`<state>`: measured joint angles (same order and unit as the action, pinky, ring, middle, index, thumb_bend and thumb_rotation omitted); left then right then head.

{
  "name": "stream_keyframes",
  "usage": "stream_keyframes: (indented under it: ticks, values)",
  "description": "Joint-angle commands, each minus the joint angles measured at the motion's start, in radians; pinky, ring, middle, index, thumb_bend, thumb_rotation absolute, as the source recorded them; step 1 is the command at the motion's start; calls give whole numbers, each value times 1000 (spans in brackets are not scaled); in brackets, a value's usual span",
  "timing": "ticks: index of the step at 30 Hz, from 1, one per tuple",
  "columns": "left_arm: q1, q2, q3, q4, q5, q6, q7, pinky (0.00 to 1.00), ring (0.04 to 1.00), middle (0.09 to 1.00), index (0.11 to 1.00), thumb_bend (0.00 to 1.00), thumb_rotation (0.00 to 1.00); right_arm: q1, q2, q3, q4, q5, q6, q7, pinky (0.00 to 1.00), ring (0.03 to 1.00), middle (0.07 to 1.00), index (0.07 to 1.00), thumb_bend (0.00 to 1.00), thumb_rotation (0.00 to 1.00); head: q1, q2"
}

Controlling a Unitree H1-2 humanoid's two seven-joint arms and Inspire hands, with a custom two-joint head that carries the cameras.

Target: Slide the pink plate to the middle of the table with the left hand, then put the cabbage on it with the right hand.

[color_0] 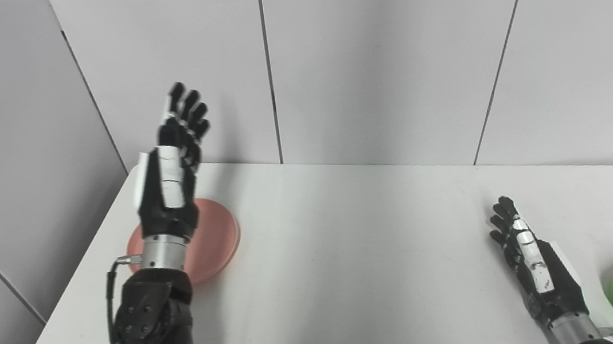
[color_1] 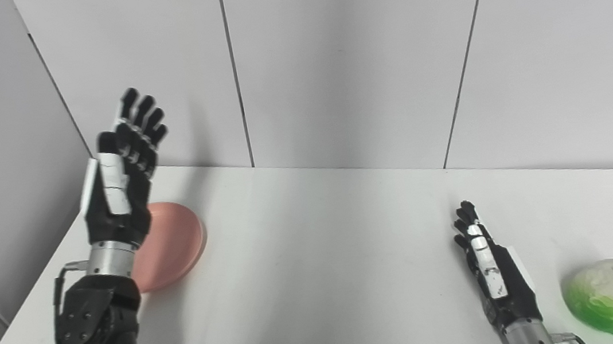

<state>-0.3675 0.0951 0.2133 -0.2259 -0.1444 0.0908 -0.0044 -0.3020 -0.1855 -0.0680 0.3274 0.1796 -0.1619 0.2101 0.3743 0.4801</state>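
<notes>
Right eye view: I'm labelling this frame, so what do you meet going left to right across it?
left hand → pink plate → right hand → cabbage, all over the white table.

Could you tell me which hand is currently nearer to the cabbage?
The right hand is nearer, just left of the cabbage without touching it. The left hand is raised over the pink plate across the table.

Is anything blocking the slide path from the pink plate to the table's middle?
Nothing visible. The pink plate sits near the table's left edge, under the raised left hand; the surface toward the centre is bare. The cabbage and right hand lie far right.
</notes>
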Motion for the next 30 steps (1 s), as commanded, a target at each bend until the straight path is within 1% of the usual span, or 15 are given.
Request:
stream_keyframes:
  ticks: [1,3,4,7,11,12,15,16,19,23,26,30]
  values:
    - [-44,26,27,-9,-21,-54,15,972,969,978,984,823,1000,-3,-10,-10,3,-3,18,-11,1000,1000,999,998,211,1000,0,1]
    - [-45,36,54,1,-29,-54,31,970,969,975,983,831,998,-2,-8,-12,-3,1,25,-12,1000,1000,1000,999,213,1000,0,1]
    - [-45,42,64,7,-33,-58,34,970,969,974,982,837,997,-2,-7,-12,-2,0,22,-13,1000,1000,1000,1000,212,1000,1,-5]
    - [-41,69,101,46,-60,-101,33,979,975,977,982,838,990,-2,-4,-13,4,-5,9,-18,1000,997,996,993,191,1000,3,-6]
    - [-42,94,145,95,-79,-139,47,972,967,972,972,852,983,-2,-10,-8,11,-7,-7,-7,1000,1000,1000,996,196,1000,4,-8]
    - [-43,98,156,105,-81,-145,53,964,958,962,957,866,970,-2,-12,-6,14,-7,-13,-2,1000,1000,1000,999,201,1000,4,-8]
    - [-47,114,187,148,-92,-174,65,965,956,960,953,864,972,-2,-12,-8,10,-2,-6,0,1000,1000,1000,1000,195,1000,4,-8]
    - [-48,118,196,164,-96,-184,67,969,960,961,953,868,976,-1,-10,-10,9,0,-3,-2,1000,1000,1000,1000,191,1000,8,-14]
    - [-49,129,210,192,-105,-200,72,985,971,968,962,866,982,3,-12,-9,-5,0,16,-4,1000,1000,1000,1000,174,1000,10,-13]
    - [-50,142,222,227,-115,-205,84,991,979,977,972,865,996,5,-9,-10,-17,4,21,-5,1000,1000,1000,1000,145,1000,13,-12]
    - [-52,149,226,263,-130,-210,82,992,985,984,981,863,1000,7,-6,-11,-19,-7,11,-17,1000,1000,1000,1000,132,1000,14,-9]
    - [-58,153,225,316,-140,-214,82,1000,983,989,990,865,978,8,-7,-9,-22,-9,20,-19,1000,1000,1000,1000,154,1000,14,-9]
